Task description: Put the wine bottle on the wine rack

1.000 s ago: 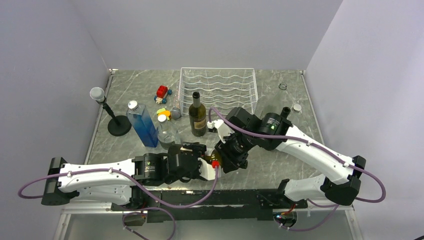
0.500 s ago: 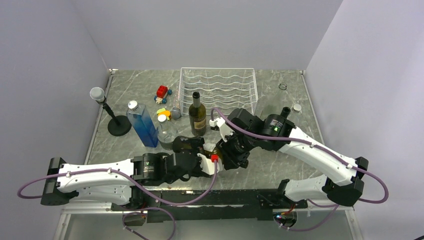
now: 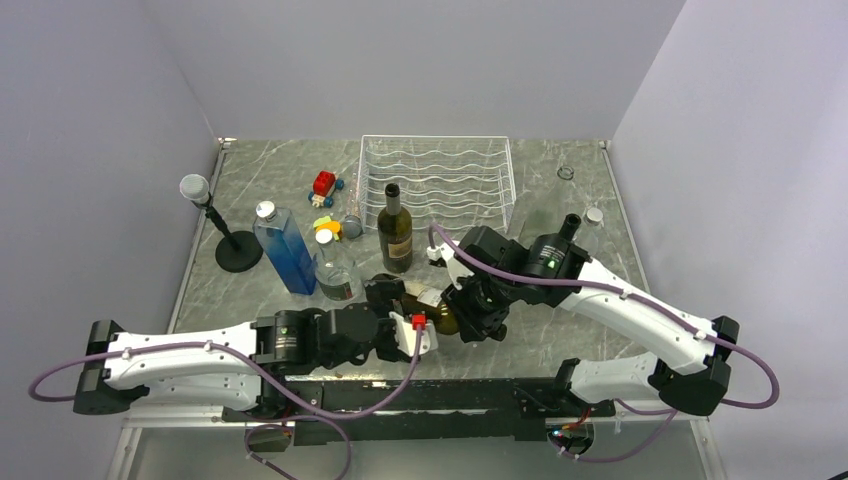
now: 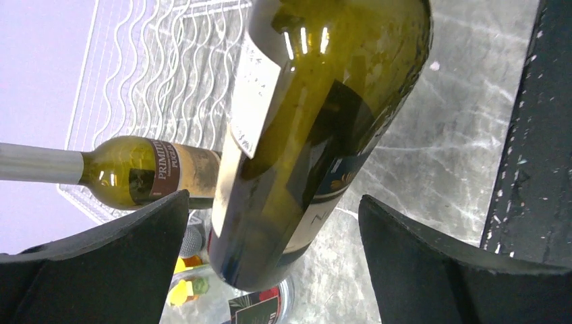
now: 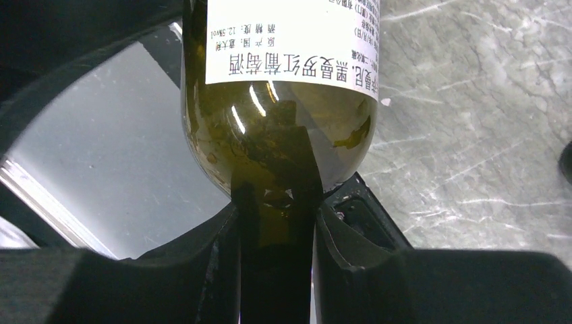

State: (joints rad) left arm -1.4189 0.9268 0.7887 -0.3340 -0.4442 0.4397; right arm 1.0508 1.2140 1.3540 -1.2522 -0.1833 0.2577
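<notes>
A green wine bottle (image 3: 436,307) with a white back label hangs almost level above the near table, between my two grippers. My right gripper (image 3: 470,312) is shut on its neck (image 5: 276,250); the body (image 5: 283,101) points away in the right wrist view. My left gripper (image 3: 400,318) is open, its fingers (image 4: 432,263) standing on either side of the bottle's base (image 4: 317,121) without touching it. A second wine bottle (image 3: 395,235) stands upright in front of the white wire wine rack (image 3: 437,180), which holds no bottle. Both also show in the left wrist view: the second bottle (image 4: 148,172) and the rack (image 4: 162,81).
A blue bottle (image 3: 287,250) and a clear white-capped bottle (image 3: 336,270) stand left of the grippers. A microphone on a black stand (image 3: 225,235) is at far left. A red toy (image 3: 323,184) and small coloured pieces lie left of the rack. A white-capped clear bottle and an open clear bottle stand at right.
The right gripper has drawn the bottle a little to the right and tipped it closer to level. The left gripper has turned alongside the bottle's base.
</notes>
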